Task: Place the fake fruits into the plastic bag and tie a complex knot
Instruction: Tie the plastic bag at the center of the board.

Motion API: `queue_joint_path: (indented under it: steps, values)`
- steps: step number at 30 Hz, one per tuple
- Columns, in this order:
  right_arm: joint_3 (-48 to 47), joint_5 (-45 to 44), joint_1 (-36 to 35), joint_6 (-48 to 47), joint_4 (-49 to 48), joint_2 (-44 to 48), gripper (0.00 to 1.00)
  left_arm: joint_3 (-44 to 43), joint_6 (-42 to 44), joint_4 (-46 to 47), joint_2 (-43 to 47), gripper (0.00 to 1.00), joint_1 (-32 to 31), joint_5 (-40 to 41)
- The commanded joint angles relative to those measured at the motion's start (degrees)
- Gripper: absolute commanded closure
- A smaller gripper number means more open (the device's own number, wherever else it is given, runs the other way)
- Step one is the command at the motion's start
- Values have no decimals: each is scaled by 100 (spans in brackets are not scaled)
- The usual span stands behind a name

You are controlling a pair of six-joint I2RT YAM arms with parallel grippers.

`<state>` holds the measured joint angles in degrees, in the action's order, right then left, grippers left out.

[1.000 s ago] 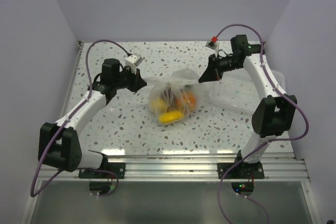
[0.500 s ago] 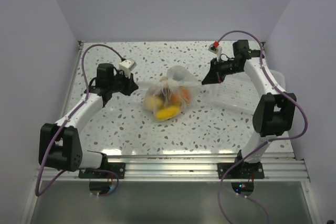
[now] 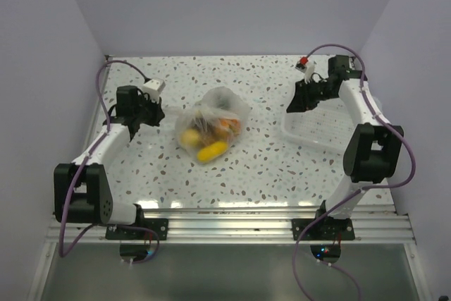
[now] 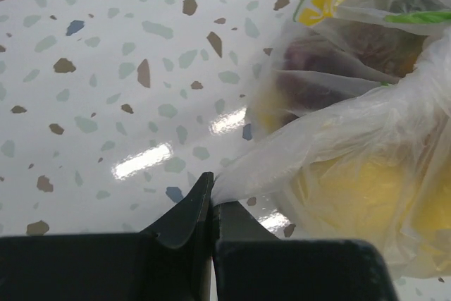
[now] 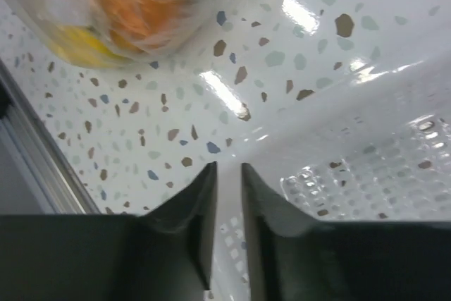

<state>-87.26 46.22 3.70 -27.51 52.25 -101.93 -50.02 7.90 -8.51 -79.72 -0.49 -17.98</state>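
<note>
On the surface (image 3: pixel 268 167) the plastic bag (image 3: pixel 220 103) sits full of fake fruits (image 3: pixel 211 151), my left jaws pinched on its stretched film, and off to the right my right jaws hang slightly parted, empty, above the white tray (image 3: pixel 317 135).

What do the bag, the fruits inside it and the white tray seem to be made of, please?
The plastic bag looks like thin clear film: it crinkles, and the fruits show through. The fruits seem to be smooth, brightly coloured plastic, though the bag blurs them. The tray appears to be rigid, translucent white plastic, with rows of small slots and a shine.
</note>
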Motion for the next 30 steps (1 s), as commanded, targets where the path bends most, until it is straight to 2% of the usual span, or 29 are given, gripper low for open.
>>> queue_joint_path:
  steps: [1,4,6,7,12,23,30]
  values:
    - [-326,615,-194,69,198,15,66,-183,150,-44,71,100,-108,-1031]
    - [-90,617,-553,920,-632,366,48,-228,133,-133,71,100,-205,-1471]
    - [173,338,-826,1665,-1127,577,43,-157,19,-107,124,100,-267,-1603]
    - [253,283,-1080,1887,-1460,578,36,-131,-16,-28,132,100,-285,-1638]
    - [736,309,-1416,3371,-2226,288,17,-78,-78,87,220,100,-355,-1832]
    - [965,133,-1882,4376,-2974,-178,18,-8,-298,412,256,100,-627,-1797]
    - [1211,590,-1900,4763,-3343,-433,27,-17,-342,482,264,100,-654,-1771]
